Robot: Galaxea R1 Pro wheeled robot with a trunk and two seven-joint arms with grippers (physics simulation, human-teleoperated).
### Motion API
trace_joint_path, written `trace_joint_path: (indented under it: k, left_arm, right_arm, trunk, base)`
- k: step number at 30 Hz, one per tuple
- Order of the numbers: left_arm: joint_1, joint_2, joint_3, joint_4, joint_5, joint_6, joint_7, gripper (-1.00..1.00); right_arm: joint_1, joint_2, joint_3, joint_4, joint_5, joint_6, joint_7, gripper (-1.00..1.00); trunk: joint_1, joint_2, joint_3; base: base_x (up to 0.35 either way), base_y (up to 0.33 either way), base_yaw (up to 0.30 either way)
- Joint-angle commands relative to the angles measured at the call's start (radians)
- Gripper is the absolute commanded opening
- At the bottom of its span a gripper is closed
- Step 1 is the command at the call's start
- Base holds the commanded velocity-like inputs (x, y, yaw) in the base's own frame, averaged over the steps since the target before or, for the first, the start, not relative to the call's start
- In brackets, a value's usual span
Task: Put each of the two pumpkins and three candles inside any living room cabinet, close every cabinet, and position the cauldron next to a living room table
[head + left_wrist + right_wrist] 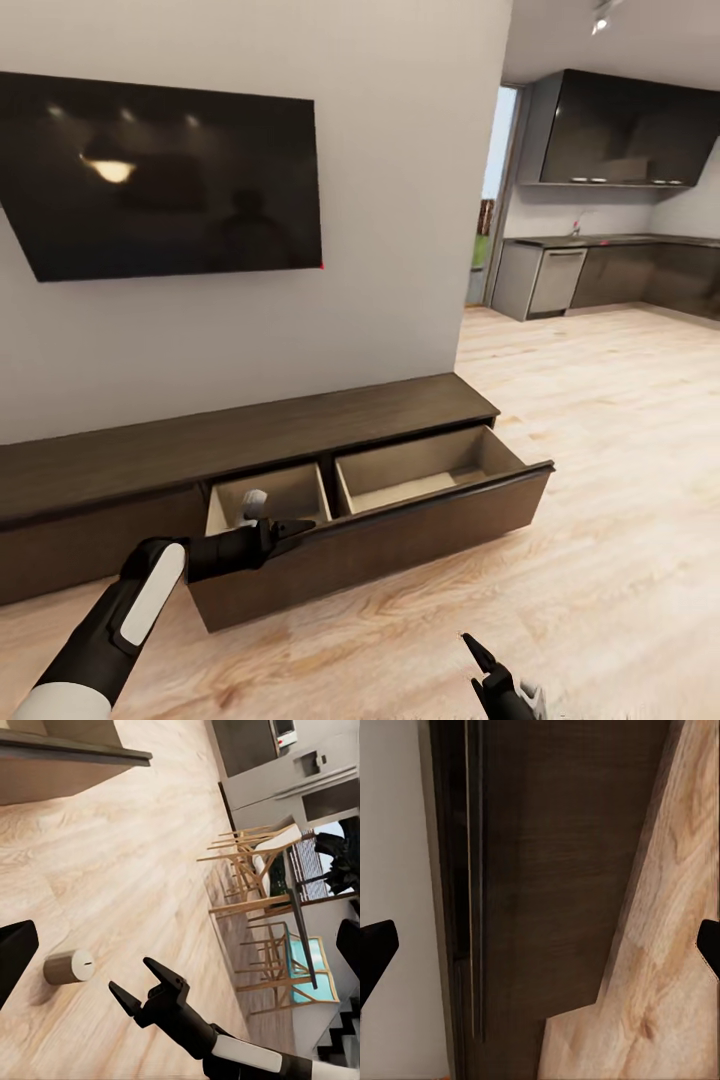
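At the bottom edge of the head view, the right hand (487, 668) hangs low over the pale wood-plank floor (600, 520), its black fingers spread apart and holding nothing; the left wrist view shows the same hand (146, 990) open above the planks. Just beside it there, a short stubby tan cylinder candle (69, 966) stands upright on the floor. The left hand (290, 528) reaches over the front edge of the pulled-out drawer of the long low dark-brown wood-grain cabinet (240, 440). How far its fingers are parted cannot be told. The drawer has two pale compartments; the left hand is at the left one. The right compartment shows only its pale floor. A large black wall-mounted television screen (160, 175) hangs above the cabinet. Beyond the wall's corner, glossy dark kitchen cupboards (625, 125) line the far room. Light wooden chairs (255, 881) stand well away from the candle.
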Motion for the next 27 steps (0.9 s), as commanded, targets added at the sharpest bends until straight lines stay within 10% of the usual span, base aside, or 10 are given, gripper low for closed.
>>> trace_joint_path:
  k: [1, 27]
  left_arm:
    - [0.000, 0.001, -0.001, 0.000, 0.001, 0.004, -0.002, 1.00]
    - [0.000, 0.001, 0.003, -0.007, -0.002, 0.004, -0.002, 1.00]
  right_arm:
    - [-0.001, 0.000, 0.008, 0.001, -0.011, 0.008, 0.004, 1.00]
    - [-0.001, 0.000, 0.008, 0.001, -0.011, 0.008, 0.004, 1.00]
  trunk:
    - [0.000, 0.000, -0.002]
    - [0.000, 0.000, -0.016]
  base:
    - [-0.002, 0.000, -0.257]
    - [0.000, 0.000, -0.257]
